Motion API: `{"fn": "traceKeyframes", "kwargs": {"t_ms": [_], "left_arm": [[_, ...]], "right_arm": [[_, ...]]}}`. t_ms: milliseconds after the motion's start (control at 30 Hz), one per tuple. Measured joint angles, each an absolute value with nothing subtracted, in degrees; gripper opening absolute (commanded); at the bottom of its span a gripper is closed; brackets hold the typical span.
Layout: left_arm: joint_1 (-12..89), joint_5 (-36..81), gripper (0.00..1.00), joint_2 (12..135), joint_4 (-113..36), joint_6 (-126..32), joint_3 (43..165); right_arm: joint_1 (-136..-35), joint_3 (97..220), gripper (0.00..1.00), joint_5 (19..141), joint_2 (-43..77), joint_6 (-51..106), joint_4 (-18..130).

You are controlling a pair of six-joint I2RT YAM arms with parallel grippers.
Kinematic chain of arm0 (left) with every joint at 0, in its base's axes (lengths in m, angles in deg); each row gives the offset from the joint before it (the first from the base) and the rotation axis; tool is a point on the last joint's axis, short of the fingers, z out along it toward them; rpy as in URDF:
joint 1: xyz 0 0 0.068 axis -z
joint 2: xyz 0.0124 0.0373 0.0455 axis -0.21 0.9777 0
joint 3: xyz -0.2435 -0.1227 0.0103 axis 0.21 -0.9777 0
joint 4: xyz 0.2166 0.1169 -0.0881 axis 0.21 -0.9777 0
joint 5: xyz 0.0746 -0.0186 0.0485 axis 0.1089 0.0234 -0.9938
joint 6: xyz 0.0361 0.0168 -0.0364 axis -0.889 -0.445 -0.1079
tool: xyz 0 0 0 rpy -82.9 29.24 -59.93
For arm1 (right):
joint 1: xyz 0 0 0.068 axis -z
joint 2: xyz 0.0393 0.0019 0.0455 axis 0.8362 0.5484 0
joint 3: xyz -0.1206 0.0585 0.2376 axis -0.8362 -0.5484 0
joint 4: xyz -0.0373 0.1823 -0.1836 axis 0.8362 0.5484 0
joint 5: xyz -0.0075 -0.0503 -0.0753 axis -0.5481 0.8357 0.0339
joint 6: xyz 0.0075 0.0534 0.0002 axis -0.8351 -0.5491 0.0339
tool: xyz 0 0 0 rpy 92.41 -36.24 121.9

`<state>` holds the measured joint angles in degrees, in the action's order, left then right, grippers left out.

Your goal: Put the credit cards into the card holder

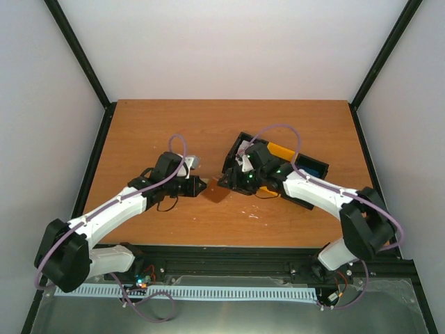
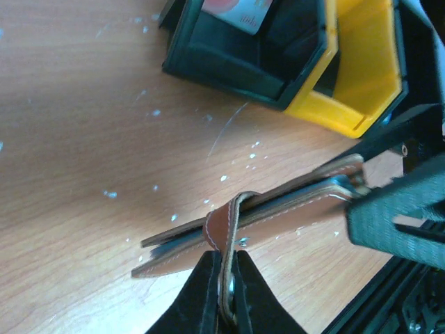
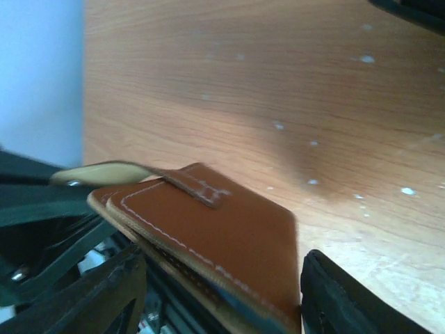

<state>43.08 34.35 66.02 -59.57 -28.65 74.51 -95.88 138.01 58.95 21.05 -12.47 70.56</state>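
The brown card holder (image 1: 215, 191) lies between my two grippers at the table's middle. In the left wrist view my left gripper (image 2: 227, 259) is shut on its strap (image 2: 224, 223), and the holder's body (image 2: 285, 212) runs edge-on, slightly parted. In the right wrist view the holder (image 3: 222, 233) fills the space between my right gripper's fingers (image 3: 334, 299), which stand wide apart at its end. A blue edge (image 3: 243, 309) shows inside the holder's lower rim. A blue card (image 1: 311, 169) lies in the tray's right compartment. Another card (image 2: 240, 10) shows in a black compartment.
The black-and-yellow tray (image 1: 285, 149) stands just behind my right arm, right of centre; it also shows in the left wrist view (image 2: 348, 104). My right gripper (image 1: 231, 182) nearly meets my left gripper (image 1: 199, 186) over the holder.
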Motion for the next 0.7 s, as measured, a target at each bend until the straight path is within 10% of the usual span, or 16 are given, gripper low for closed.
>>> {"fn": "traceKeyframes", "kwargs": {"t_ms": [467,700], "left_arm": [[43.1,36.1,0.01,70.2,-57.8,-27.6,70.9],[43.1,36.1,0.01,70.3,-57.8,-27.4,70.9]], "right_arm": [[-96.7,137.1,0.77,71.7,27.3,-11.1,75.7],[-99.8,140.2,0.69,73.1,27.9,-9.5,76.8]]}}
